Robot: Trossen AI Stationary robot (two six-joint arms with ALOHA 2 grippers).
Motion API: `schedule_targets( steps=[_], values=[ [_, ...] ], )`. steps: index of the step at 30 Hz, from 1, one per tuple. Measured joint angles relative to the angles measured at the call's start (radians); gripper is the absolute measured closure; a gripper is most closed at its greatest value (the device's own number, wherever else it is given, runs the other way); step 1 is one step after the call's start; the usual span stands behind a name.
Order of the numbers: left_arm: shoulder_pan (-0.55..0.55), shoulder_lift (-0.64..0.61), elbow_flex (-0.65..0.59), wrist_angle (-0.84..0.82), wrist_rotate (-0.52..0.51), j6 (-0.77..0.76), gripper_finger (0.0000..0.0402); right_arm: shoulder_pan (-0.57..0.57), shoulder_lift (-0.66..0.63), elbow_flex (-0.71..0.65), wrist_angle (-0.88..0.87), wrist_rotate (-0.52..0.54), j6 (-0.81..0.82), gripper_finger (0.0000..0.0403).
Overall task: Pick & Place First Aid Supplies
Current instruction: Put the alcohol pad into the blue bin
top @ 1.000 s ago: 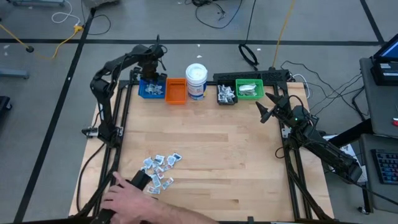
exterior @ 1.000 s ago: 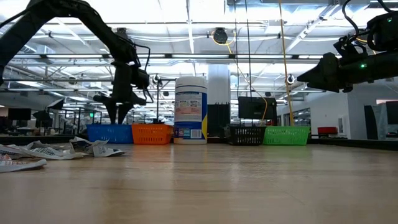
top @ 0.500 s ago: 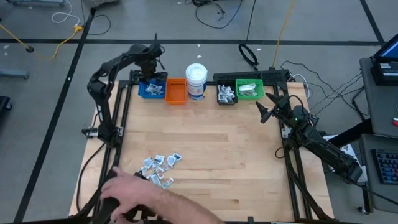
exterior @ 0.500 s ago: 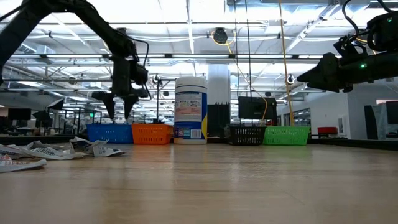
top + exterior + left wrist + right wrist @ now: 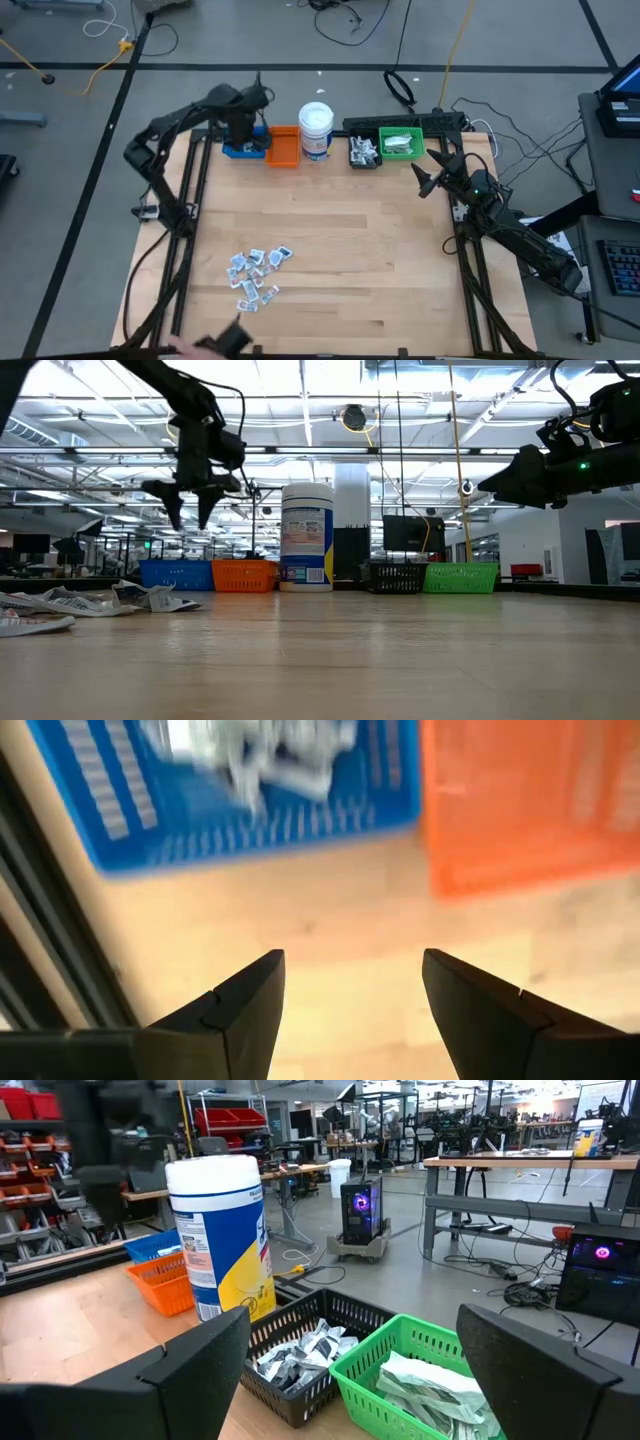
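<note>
Along the far edge of the light wooden table [image 5: 340,230] stands a row: a small blue rectangular plastic bin [image 5: 236,148], an orange bin [image 5: 283,146], a white cylindrical jar with a blue label [image 5: 316,129], a black mesh bin [image 5: 363,152] and a green bin [image 5: 402,143]. Above the blue bin hangs the left gripper [image 5: 189,512], its jaws spread apart and holding nothing; the low view shows it raised clear of the bin's rim, which the high view cannot tell. Only the left wrist view looks down into the blue bin, where blurred white wrapped packets [image 5: 250,750] lie, with bare table between the two dark fingers [image 5: 235,1010]. Near the table's near-left side lies a loose cluster of tiny flat white, silvery and light-blue first aid packets [image 5: 256,273], seen in the low view as crumpled wrappers at the far left. Over the table's right side, near the green bin, the right gripper [image 5: 428,172] waits in the air, jaws wide and empty. Its wrist view shows silvery packets in the black bin and pale ones in the green. At the near edge, the high view catches a person's hand [image 5: 195,347].
</note>
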Motion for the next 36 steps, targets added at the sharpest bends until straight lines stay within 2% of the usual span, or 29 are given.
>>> schedule_targets(
  steps=[8, 13, 25, 31, 36],
  values=[
    [-0.236, -0.164, -0.259, 0.021, 0.008, -0.171, 0.0158, 0.0, 0.0, 0.0, 0.0, 0.0, 0.0, 0.005],
    [-0.428, -0.243, -0.354, 0.027, 0.019, -0.313, 0.0158, 0.0, 0.0, 0.0, 0.0, 0.0, 0.0, 0.005],
    [-0.865, -0.282, -0.439, 0.079, 0.039, -0.662, 0.0158, 0.0, 0.0, 0.0, 0.0, 0.0, 0.0, 0.005],
    [-1.014, -0.281, -0.441, 0.083, 0.046, -0.808, 0.0158, 0.0, 0.0, 0.0, 0.0, 0.0, 0.0, 0.005],
    [-1.084, -0.278, -0.441, 0.085, 0.029, -0.874, 0.0158, 0.0, 0.0, 0.0, 0.0, 0.0, 0.0, 0.005]
  ],
)
